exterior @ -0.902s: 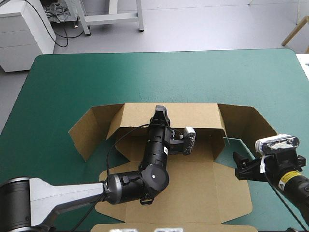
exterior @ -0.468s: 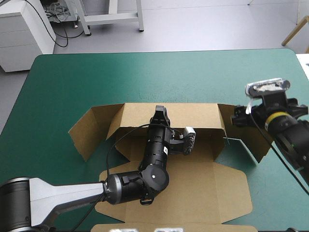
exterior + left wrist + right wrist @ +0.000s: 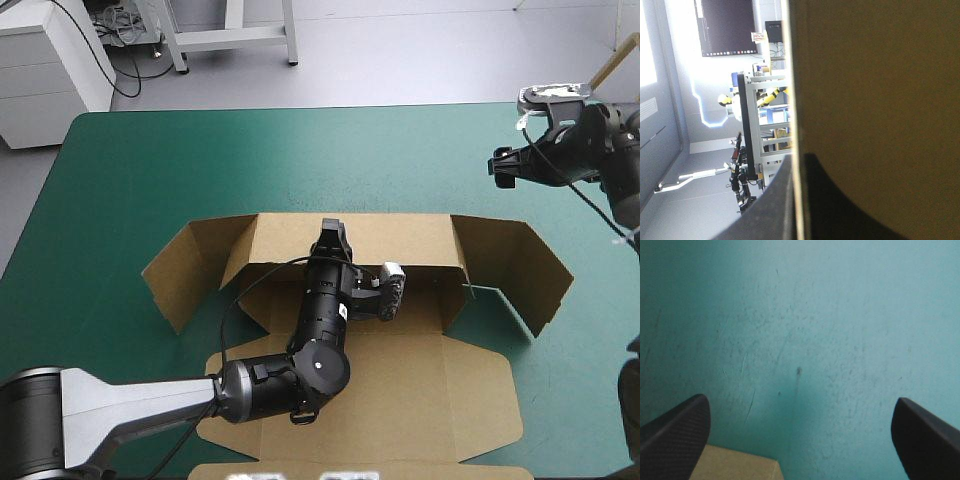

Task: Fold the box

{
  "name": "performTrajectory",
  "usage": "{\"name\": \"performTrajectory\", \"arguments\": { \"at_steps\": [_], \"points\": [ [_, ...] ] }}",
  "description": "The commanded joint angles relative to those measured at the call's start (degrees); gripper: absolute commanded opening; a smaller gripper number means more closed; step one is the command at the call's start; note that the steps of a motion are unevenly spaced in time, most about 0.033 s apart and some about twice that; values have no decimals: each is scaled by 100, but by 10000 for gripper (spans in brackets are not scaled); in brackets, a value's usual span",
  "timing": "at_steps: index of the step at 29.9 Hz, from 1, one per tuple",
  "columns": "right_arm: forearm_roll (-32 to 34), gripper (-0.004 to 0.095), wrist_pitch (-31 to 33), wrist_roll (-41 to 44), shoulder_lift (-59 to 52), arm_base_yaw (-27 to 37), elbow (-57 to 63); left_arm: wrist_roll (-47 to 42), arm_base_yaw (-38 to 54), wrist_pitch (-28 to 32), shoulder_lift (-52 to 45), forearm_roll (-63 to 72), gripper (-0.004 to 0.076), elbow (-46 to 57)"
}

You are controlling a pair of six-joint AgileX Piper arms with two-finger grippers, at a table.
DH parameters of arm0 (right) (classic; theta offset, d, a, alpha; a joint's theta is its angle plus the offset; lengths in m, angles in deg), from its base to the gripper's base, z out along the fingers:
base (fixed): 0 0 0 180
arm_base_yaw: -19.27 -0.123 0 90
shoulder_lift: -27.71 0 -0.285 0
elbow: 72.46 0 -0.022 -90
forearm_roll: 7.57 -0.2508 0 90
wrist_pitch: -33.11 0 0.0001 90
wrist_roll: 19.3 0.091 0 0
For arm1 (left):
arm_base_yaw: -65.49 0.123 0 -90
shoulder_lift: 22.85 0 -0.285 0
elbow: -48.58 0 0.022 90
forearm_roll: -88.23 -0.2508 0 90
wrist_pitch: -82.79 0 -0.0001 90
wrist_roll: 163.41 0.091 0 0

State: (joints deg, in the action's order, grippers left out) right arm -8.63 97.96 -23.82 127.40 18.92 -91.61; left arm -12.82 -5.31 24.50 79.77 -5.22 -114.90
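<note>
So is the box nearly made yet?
Not yet. Done: on the box, the back wall stands up, its end flaps bent. Happening: the left hand pinches that wall's top edge; the right hand hovers open over the teal-green cover, empty. To do: the front panels lie flat, nothing tucked.

High view: the left arm (image 3: 320, 340) covers the middle of the box (image 3: 430, 390), and the box's near edge is cut off at the bottom. The left gripper (image 3: 331, 232) is at the back wall, its fingers too dark to separate. The right arm (image 3: 600, 150) runs off the right edge. Left wrist view: board too close to tell which flap. Right wrist view: the right gripper (image 3: 801, 401) has its finger bases cut off, and only a box corner shows under it.
</note>
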Motion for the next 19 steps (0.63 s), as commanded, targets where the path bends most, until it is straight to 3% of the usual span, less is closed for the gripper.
{"name": "performTrajectory", "arguments": {
  "at_steps": [1,19],
  "points": [
    [-251,901,413,-289,188,123,-465,-79,-53,-211,-235,-121,-10,-102],
    [-372,901,413,-165,-882,123,1179,-79,-53,-230,-235,49,-10,-102]
  ]
}}
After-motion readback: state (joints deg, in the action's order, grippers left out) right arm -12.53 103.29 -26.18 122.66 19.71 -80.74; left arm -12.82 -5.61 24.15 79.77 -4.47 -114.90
